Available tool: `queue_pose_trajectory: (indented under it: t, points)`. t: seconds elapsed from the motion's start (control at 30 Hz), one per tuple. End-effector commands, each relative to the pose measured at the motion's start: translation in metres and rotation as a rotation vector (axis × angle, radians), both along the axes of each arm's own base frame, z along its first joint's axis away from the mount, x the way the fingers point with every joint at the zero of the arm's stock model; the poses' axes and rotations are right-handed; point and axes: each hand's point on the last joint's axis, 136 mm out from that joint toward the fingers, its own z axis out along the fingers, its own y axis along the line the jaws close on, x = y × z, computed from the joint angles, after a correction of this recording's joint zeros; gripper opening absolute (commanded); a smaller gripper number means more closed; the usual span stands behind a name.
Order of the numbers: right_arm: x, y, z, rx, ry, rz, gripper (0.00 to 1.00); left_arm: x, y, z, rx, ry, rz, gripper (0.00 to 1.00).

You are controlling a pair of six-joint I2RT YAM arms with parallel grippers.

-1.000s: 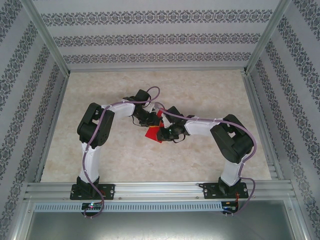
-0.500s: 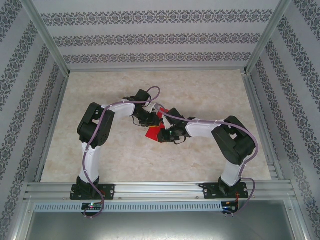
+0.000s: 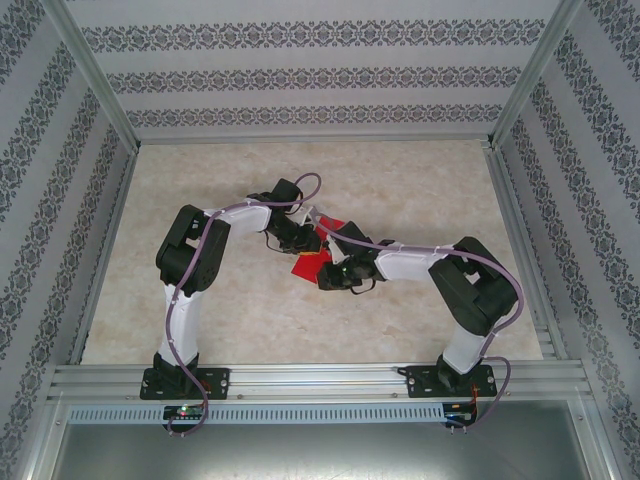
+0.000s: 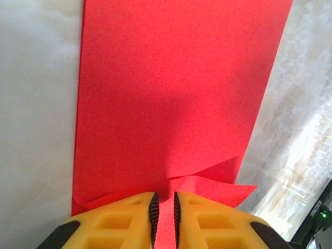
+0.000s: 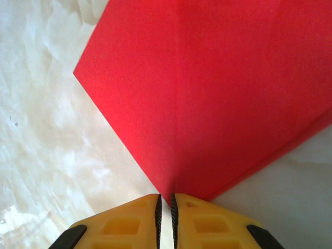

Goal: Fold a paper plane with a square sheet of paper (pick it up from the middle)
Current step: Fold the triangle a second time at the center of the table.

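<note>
- The square sheet of paper [image 3: 305, 267] lay near the middle of the tabletop [image 3: 420, 180], well away from every edge, between the two wrists.
- The left gripper [image 4: 163, 199] had its jaws slightly apart over one end of the sheet. Red showed in the thin slot between them, and a small flap buckled just ahead.
- The right gripper [image 5: 166, 199] had its jaws drawn almost together, apparently nipping the near tip, where a centre crease met a slanted edge.
- The sheet looked narrow and creased rather than a flat square, so the step in hand was probably an early fold, with a pointed tip already formed.
- The next move would likely call for one end to be held steady while the other arm brought a flap to the crease. The edges would need to be aligned and pressed gently, because thin paper wrinkles easily.
</note>
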Motion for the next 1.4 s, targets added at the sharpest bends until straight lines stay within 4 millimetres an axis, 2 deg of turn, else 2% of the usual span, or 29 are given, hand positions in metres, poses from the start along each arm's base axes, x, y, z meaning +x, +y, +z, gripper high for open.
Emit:
queue_pose_trajectory:
  t: [0.0,0.2,0.27,0.53,0.67,0.93,1.17,1.37]
  points:
    - [-0.025,-0.01,-0.006,-0.041,0.085,0.008,0.16,-0.014,0.026,-0.047,0.146,0.074,0.002,0.22]
    - [0.009,0.009,0.037,0.177,0.029,-0.085,0.16,-0.016,0.023,-0.045,0.134,0.079,-0.003,0.22]
    - [0.019,0.012,0.044,0.213,0.014,-0.106,0.16,-0.017,0.022,-0.045,0.131,0.082,-0.004,0.22]
    - [0.033,0.013,0.023,0.15,0.024,-0.102,0.16,-0.017,0.02,-0.042,0.117,0.084,-0.003,0.22]
    - [0.027,0.008,0.008,0.103,0.05,-0.087,0.16,-0.016,0.021,-0.041,0.119,0.081,-0.002,0.21]
    - [0.001,-0.015,-0.02,-0.01,0.102,-0.076,0.17,-0.012,0.019,-0.039,0.114,0.07,-0.001,0.22]
    - [-0.018,-0.028,-0.029,-0.058,0.126,-0.068,0.16,-0.004,0.017,-0.032,0.097,0.054,0.01,0.22]
    - [-0.023,-0.034,-0.036,-0.091,0.131,-0.064,0.16,0.006,0.017,-0.022,0.074,0.034,0.031,0.24]
